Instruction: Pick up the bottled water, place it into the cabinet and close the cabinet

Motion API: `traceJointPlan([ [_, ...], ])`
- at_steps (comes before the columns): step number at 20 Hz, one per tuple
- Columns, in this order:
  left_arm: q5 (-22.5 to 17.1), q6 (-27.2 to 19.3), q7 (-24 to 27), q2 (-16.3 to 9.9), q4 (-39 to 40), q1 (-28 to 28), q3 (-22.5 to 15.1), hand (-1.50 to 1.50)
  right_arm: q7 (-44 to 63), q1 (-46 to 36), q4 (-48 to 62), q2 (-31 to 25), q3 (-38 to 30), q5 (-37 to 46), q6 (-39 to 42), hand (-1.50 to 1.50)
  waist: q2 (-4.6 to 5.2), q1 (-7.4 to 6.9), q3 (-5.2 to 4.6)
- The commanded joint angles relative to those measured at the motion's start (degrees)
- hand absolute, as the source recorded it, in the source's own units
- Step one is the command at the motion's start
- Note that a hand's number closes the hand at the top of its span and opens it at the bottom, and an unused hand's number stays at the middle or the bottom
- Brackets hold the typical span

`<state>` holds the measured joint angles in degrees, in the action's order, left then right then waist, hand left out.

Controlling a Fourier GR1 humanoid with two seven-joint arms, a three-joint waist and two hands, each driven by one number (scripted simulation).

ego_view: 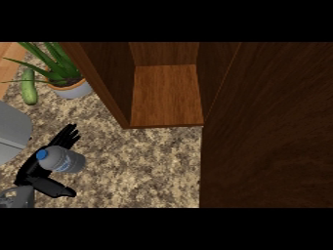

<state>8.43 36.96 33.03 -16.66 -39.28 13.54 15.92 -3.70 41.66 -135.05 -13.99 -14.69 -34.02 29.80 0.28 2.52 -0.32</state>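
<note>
Left hand [50, 168] open around the bottle [61, 159], standing on the counter [147, 161], left of the open cabinet [167, 95]; door [277, 127] stood at right.

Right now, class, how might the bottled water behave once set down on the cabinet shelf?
The bottled water looks round-bodied, so on its side it would likely roll. It seems taller than wide, so upright it may tip. The left hand is open around it.
</note>
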Motion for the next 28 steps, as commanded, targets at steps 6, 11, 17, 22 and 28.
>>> traceJointPlan([
  [6,-1.77,8.54,11.12,0.17,7.77,1.07,-2.02,1.50,1.11,4.27,-9.91,-0.50,-1.67,-5.74,-1.44,-1.50,-0.10,0.27,-0.10],
  [11,-7.68,13.26,5.74,0.43,11.07,5.79,0.33,1.50,1.11,4.62,-10.06,-1.67,-1.78,-6.41,-1.72,-1.50,-0.11,-0.03,-0.05],
  [17,-6.57,12.61,8.50,1.88,10.64,5.42,-2.92,1.50,-2.14,6.85,-7.95,-1.19,-2.94,-5.83,0.35,-1.50,-0.20,0.02,0.03],
  [22,-15.11,-4.44,8.45,4.97,10.69,3.15,6.98,1.50,-3.07,6.69,-7.55,-2.39,-4.58,-6.05,-0.77,-1.50,-0.34,-1.42,0.07],
  [28,-14.77,-13.00,14.78,6.49,7.31,3.71,7.49,1.50,-2.89,7.25,-7.48,-4.62,-7.56,-10.77,-0.24,-1.50,-0.27,-1.43,0.18],
])
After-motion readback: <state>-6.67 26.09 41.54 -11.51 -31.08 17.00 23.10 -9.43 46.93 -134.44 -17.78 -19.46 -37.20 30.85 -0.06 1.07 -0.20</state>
